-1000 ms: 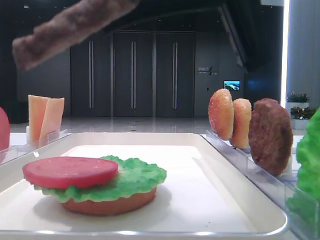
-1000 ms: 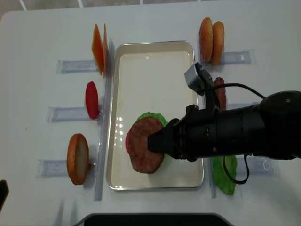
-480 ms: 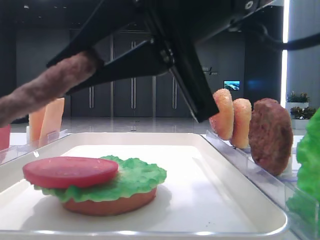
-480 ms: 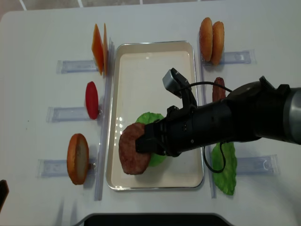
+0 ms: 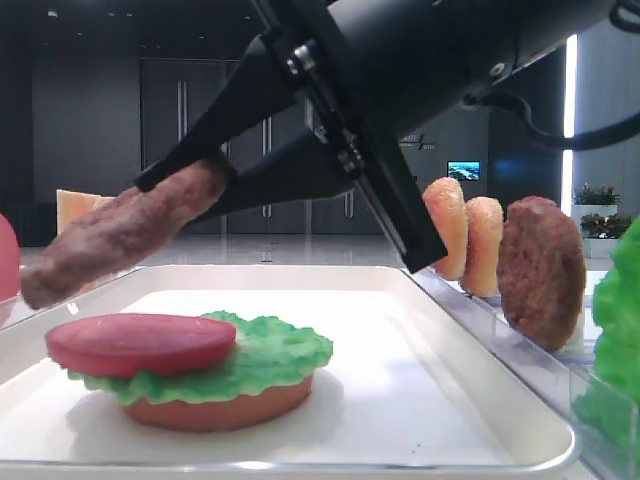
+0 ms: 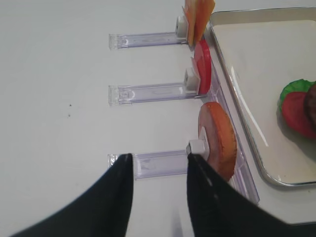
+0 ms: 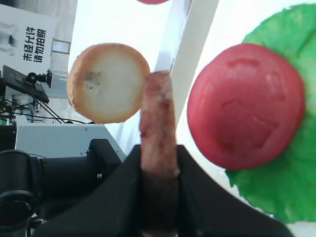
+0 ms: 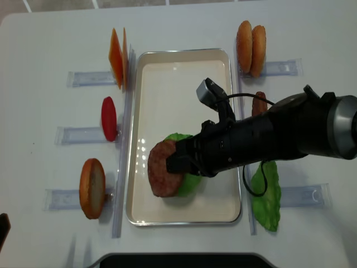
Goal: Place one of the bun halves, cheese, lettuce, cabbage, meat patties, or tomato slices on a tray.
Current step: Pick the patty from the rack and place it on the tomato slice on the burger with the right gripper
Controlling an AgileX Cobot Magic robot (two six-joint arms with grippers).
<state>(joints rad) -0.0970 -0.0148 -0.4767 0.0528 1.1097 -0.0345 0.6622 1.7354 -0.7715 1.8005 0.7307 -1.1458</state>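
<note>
My right gripper (image 8: 177,163) is shut on a dark brown meat patty (image 8: 163,176) and holds it by its edge, tilted, low over the white tray (image 8: 184,52). In the low exterior view the patty (image 5: 120,236) slopes down to the left above a stack of bun base (image 5: 220,410), lettuce (image 5: 275,352) and tomato slice (image 5: 140,342) lying on the tray. The right wrist view shows the patty (image 7: 158,118) edge-on between the jaws, left of the tomato slice (image 7: 245,106). My left gripper (image 6: 159,165) is open over a clear rack, beside a bun half (image 6: 218,139).
Clear racks flank the tray. On the left stand cheese slices (image 8: 117,56), a tomato slice (image 8: 109,118) and a bun half (image 8: 92,187). To the right are two bun halves (image 8: 251,47), a second patty (image 8: 258,103) and a lettuce leaf (image 8: 266,195).
My right gripper has come down with the patty toward the tray, swinging left and then slightly back over the stack. The left gripper has not moved.
</note>
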